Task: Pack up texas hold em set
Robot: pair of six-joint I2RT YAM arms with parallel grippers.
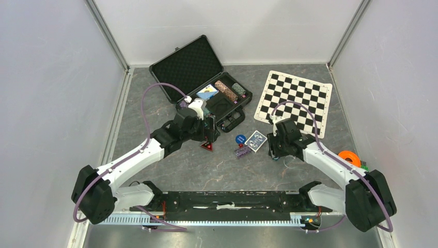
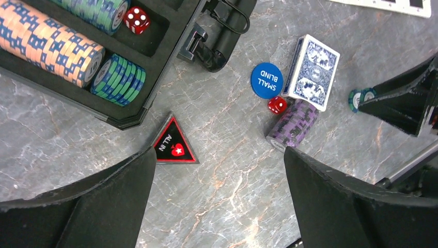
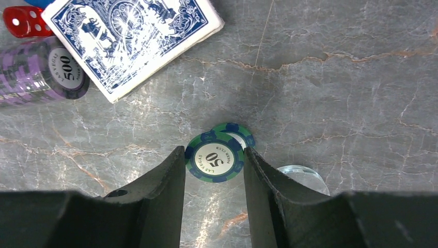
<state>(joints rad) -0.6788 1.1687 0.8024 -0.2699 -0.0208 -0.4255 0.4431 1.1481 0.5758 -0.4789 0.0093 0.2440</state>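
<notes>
Left jaws: my left gripper (image 2: pixel 219 160) is wide open and empty, above the black-and-red triangular "ALL IN" marker (image 2: pixel 173 144)
Right jaws: my right gripper (image 3: pixel 213 150) is closed on a short stack of green-and-blue striped chips (image 3: pixel 216 163)
Set: black foam-lined briefcase (image 1: pixel 188 64) open, partly filled; purple chip roll (image 2: pixel 294 124) and blue-backed card deck (image 2: pixel 312 72) lie outside it
Risk: I fear the thin stack fanning apart as I lift, pinched by its edges only

**Overhead view.** Bright, even light from above. Soft, short shadows lie under the arms (image 1: pixel 139 155) on the table (image 1: pixel 206 170). The side walls (image 1: pixel 51 77) splay outward toward the frame edges.

**Wrist views.** Pale glare on the marble beside the card deck (image 3: pixel 129 41). The green chip (image 3: pixel 216 161) is sharp, while the near fingers (image 3: pixel 155 206) are dark, featureless and slightly soft.
</notes>
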